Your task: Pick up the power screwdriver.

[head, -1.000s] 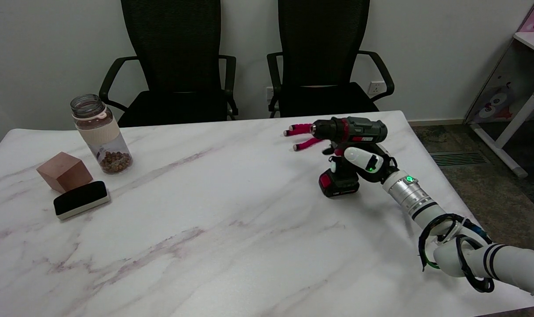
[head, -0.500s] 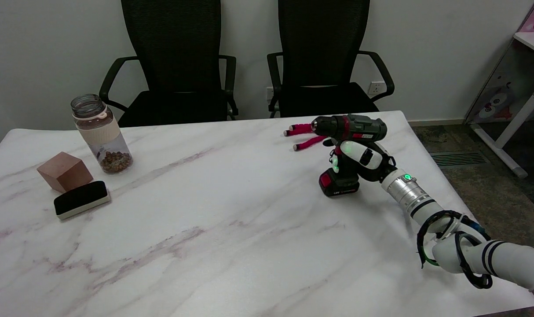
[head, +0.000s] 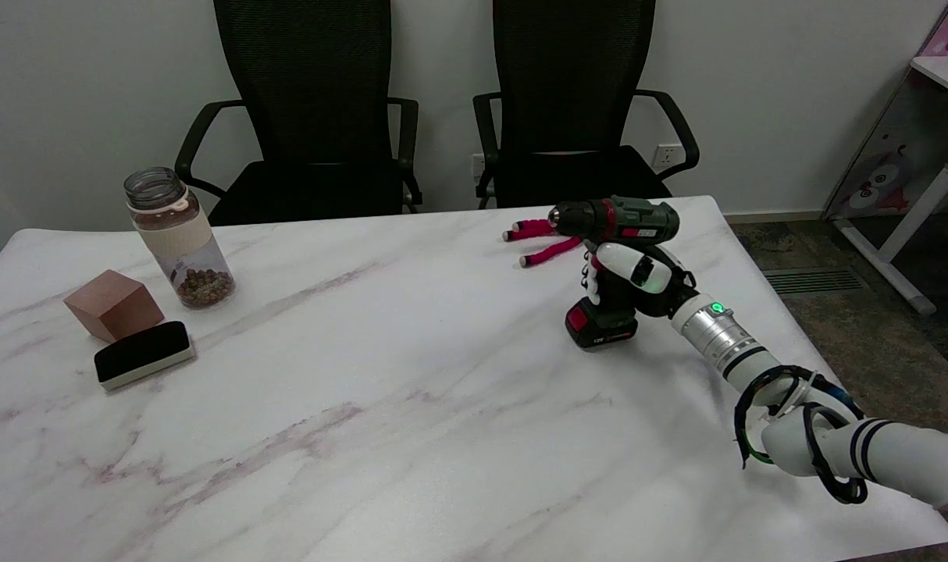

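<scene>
Dark green and black power screwdriver (head: pixel 616 221), red ring behind the chuck, red-trimmed battery pack at the foot. Standing upright on the marble table (head: pixel 365 375), far right part, just in front of a pink flexible tripod (head: pixel 538 240). Barrel lying level, long axis across the picture, chuck pointing left. Right hand (head: pixel 629 277) wrapped around the grip below the barrel, fingers closed on it. Battery base looking down on the tabletop, contact hard to judge.
</scene>
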{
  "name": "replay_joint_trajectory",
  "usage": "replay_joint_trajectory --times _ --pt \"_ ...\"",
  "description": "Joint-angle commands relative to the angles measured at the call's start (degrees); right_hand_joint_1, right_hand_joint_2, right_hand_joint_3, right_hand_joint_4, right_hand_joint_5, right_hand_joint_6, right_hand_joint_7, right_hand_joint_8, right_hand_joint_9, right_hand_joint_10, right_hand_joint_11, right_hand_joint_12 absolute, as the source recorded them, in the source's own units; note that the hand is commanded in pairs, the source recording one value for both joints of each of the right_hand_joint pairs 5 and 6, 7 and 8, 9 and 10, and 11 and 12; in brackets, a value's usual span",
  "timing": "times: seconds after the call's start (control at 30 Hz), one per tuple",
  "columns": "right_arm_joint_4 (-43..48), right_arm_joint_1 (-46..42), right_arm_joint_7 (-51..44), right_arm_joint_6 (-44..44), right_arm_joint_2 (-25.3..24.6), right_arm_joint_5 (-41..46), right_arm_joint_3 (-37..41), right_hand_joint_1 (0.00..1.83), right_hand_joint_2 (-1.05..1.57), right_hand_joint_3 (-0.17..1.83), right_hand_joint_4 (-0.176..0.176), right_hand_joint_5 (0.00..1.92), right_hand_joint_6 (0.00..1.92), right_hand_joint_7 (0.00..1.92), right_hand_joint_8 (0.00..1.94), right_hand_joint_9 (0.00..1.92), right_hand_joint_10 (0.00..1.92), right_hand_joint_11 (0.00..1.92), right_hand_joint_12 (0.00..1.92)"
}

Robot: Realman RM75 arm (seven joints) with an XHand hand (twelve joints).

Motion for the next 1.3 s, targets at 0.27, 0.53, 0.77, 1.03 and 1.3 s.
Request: replay_joint_trajectory --times 0.27,0.53,0.77,1.03,1.3 --pt "-1.6 2.26 -1.44 0.18 -0.01 -6.2 0.5 1.0 0.43 0.81 0.176 1.92 1.92 1.92 1.92 1.9 1.9 1.9 1.9" --pt "-2.92 3.0 -1.44 0.24 -0.1 -6.2 0.5 1.06 0.77 0.93 0.176 1.92 1.92 1.92 1.92 1.92 1.92 1.89 1.89" --pt "-3.62 3.78 -1.44 0.24 -0.1 -6.2 0.5 1.18 0.91 1.0 0.042 1.81 1.81 1.81 1.81 1.92 1.92 1.85 1.85" --pt "-4.7 4.02 -1.44 0.24 -0.1 -6.2 1.12 1.25 1.03 1.06 0.049 1.69 1.69 1.69 1.69 1.92 1.92 1.89 1.89" --pt "-4.65 4.1 -1.44 0.15 -0.1 -6.11 1.12 1.08 -0.3 0.88 0.176 1.55 1.55 1.55 1.55 1.92 1.92 1.92 1.92"
